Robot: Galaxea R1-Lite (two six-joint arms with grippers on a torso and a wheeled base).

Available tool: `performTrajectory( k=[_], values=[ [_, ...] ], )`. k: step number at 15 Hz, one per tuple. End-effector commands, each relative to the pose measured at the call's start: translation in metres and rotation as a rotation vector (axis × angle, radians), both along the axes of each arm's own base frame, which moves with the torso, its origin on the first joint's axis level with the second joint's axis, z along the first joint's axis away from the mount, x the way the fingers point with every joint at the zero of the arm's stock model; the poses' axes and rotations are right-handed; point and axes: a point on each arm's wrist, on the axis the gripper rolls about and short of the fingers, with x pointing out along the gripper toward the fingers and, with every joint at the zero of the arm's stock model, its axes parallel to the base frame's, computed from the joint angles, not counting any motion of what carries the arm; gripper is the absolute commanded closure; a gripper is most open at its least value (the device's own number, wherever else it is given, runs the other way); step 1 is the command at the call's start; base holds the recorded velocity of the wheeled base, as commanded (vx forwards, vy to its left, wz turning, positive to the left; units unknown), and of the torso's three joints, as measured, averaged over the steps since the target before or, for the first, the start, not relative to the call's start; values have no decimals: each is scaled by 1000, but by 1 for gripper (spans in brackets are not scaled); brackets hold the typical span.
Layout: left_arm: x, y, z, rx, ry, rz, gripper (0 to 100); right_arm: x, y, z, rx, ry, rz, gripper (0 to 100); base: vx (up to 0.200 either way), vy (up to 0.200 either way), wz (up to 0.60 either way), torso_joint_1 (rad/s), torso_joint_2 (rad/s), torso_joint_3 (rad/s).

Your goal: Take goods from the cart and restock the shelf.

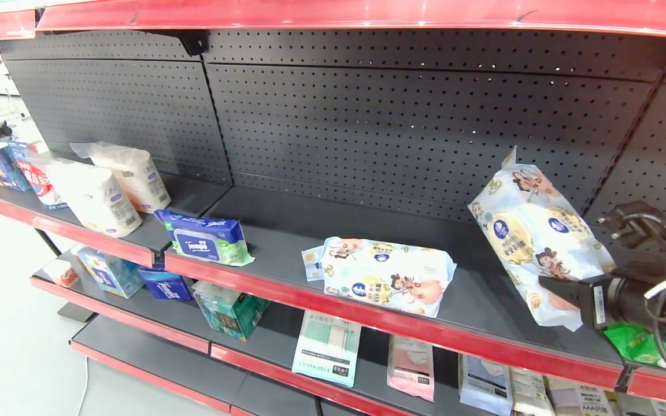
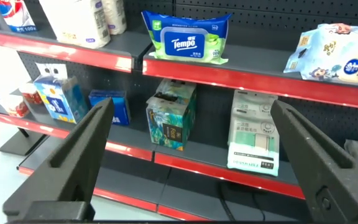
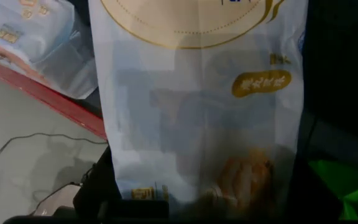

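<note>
My right gripper (image 1: 567, 296) is shut on a cartoon-printed soft pack (image 1: 532, 237), held tilted over the right end of the middle shelf board (image 1: 287, 231). In the right wrist view the same pack (image 3: 197, 106) sits between that gripper's dark fingers (image 3: 98, 193). A second pack of the same print (image 1: 385, 276) lies flat near the shelf's red front edge. My left gripper (image 2: 191, 174) is open and holds nothing; it hangs in front of the lower shelves, facing a teal box (image 2: 171, 115).
A blue-green wipes pack (image 1: 206, 237) and two white tissue packs (image 1: 99, 196) stand to the left on the same shelf. A green packet (image 1: 633, 341) lies under my right arm. Lower shelves hold boxes and flat packs (image 1: 327, 346). Bare board lies behind the packs.
</note>
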Motion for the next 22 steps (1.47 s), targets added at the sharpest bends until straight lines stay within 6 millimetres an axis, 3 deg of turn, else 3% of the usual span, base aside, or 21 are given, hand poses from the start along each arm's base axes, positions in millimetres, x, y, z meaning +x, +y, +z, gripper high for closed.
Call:
performTrajectory(
  k=[1, 7, 12, 22],
  values=[
    [0, 0, 0, -1, -1, 0, 0, 26, 0, -13, -20, 50, -6, 100, 0, 0, 0, 0, 0, 0],
    [0, 0, 0, -1, -1, 0, 0, 87, -28, -26, -159, 6, 162, 100, 0, 0, 0, 0, 0, 0],
    [0, 0, 0, -1, -1, 0, 0, 143, -26, -25, -261, -85, 347, 100, 0, 0, 0, 0, 0, 0],
    [0, 0, 0, -1, -1, 0, 0, 184, -6, -36, -474, -225, 673, 100, 0, 0, 0, 0, 0, 0]
  ],
)
